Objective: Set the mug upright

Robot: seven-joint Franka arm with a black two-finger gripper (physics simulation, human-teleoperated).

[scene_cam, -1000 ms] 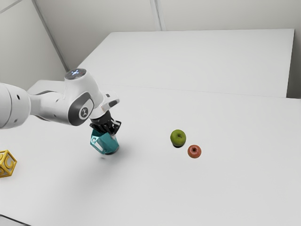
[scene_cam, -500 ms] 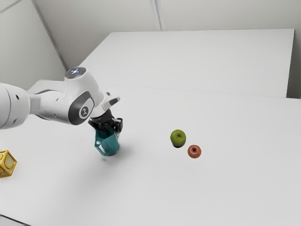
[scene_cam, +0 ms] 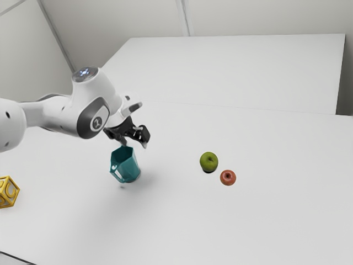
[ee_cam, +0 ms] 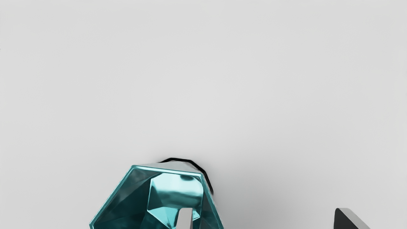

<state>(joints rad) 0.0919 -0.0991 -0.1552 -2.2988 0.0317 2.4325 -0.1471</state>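
Observation:
Just above the teal mug [scene_cam: 126,164] in the exterior view is the black gripper [scene_cam: 134,143], its fingers spread apart. The mug stands on its base on the table, mouth up, with its handle toward the exterior view's lower left. In the wrist view the faceted mug [ee_cam: 127,197] shows its open mouth and inside. The gripper [ee_cam: 263,211] is open there, with one finger over the mug's mouth and the other out beside the mug, bare table between them.
A green apple [scene_cam: 209,162] and a red apple [scene_cam: 228,177] lie on the white table [scene_cam: 248,226] toward the exterior view's right. A yellow lettered block [scene_cam: 7,192] is at the exterior view's left edge.
The mug has tipped from leaning to standing on its base. My gripper has let go of it and risen above it, the fingers now wider apart.

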